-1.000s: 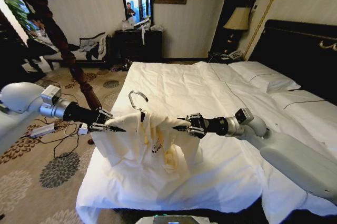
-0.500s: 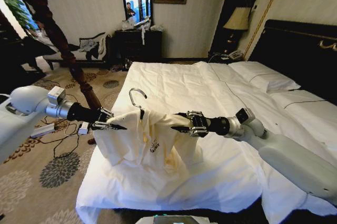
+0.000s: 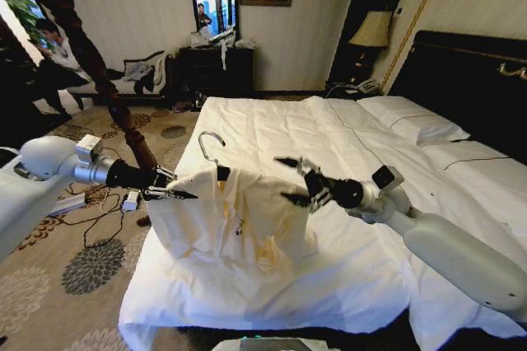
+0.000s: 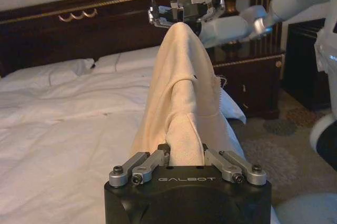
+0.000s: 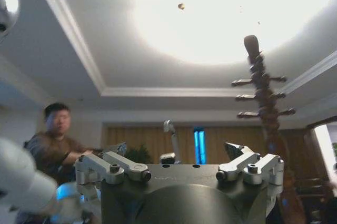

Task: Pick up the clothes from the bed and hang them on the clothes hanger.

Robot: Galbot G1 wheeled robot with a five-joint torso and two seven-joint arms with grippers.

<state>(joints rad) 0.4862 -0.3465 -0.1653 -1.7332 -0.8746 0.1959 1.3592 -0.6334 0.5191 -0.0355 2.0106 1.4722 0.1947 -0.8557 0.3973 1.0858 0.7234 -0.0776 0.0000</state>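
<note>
Above bed (image 3: 346, 145): clothes (image 3: 239, 215) stretched sideways (left hand (image 3: 183, 194) pinching end), right hand (image 3: 292, 180) spread, released.

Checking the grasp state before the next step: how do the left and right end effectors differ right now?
The left end effector is shut on the cream-yellow shirt at one shoulder; the right end effector is open and holds nothing. The left points level across the bed along the garment; the right is tilted upward, its camera facing the ceiling. Both hover above the bed, flanking the shirt on its hanger.
</note>
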